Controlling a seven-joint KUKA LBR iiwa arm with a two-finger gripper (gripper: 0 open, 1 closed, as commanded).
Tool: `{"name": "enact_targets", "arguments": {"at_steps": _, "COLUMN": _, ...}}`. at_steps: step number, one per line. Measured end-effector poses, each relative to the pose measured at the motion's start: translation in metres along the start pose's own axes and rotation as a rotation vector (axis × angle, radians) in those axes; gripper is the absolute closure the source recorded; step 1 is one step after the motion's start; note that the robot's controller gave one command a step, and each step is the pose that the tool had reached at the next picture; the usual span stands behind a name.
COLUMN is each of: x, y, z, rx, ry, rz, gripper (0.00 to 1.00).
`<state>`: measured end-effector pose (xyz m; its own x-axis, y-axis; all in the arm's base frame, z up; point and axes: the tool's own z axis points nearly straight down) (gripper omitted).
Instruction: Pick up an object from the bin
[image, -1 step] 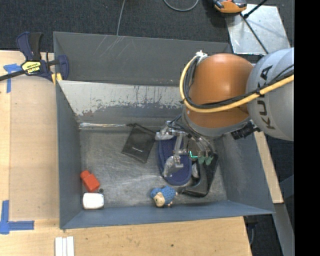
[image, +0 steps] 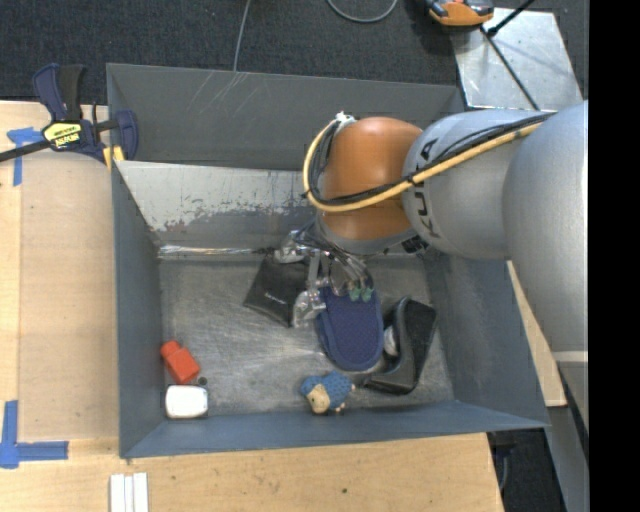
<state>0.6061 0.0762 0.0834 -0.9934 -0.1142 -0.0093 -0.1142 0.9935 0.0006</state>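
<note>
Low in bin (image: 140, 330), near back wall, a bit right of centre: gripper (image: 312, 298). Spread or pressed together: can't tell, masked from above by orange wrist cover (image: 365, 175) and arm (image: 500, 170).

Key relation, two candidates flanking gripper:
- black flat square (image: 268, 290) at 9 o'clock, touching or just beside (can't say which), lying flat, skewed, one corner toward 7.
- dark blue pouch-like obj (image: 350, 335) at 5 o'clock, just beside, long axis approx 12–6, top end w/ small green bits right under wrist.

Whether either already sits in the grip: not readable. Judged likelier pick: the blue obj, nearer the tool's line. Prob. needs only a small shift toward 4–5 o'clock and a close across its short axis, 9–3.

Farther off:
- black curved piece (image: 412, 345) at 4 o'clock, partly under the blue obj's edge.
- small blue-and-tan toy (image: 325, 392) at 6, by front wall.
- red-orange block (image: 180, 360) and white lump (image: 186, 402) at 7–8, well apart, front-left corner.

Hidden: bin floor at back right under the arm, plus contact btw gripper and its two neighbours.
</note>
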Motion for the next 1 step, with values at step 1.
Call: {"name": "enact_targets", "arguments": {"at_steps": 1, "x": 0.0048, "y": 0.0004, "z": -0.018, "rx": 0.0, "ry": 0.003, "rz": 0.081, "gripper": 0.0}}
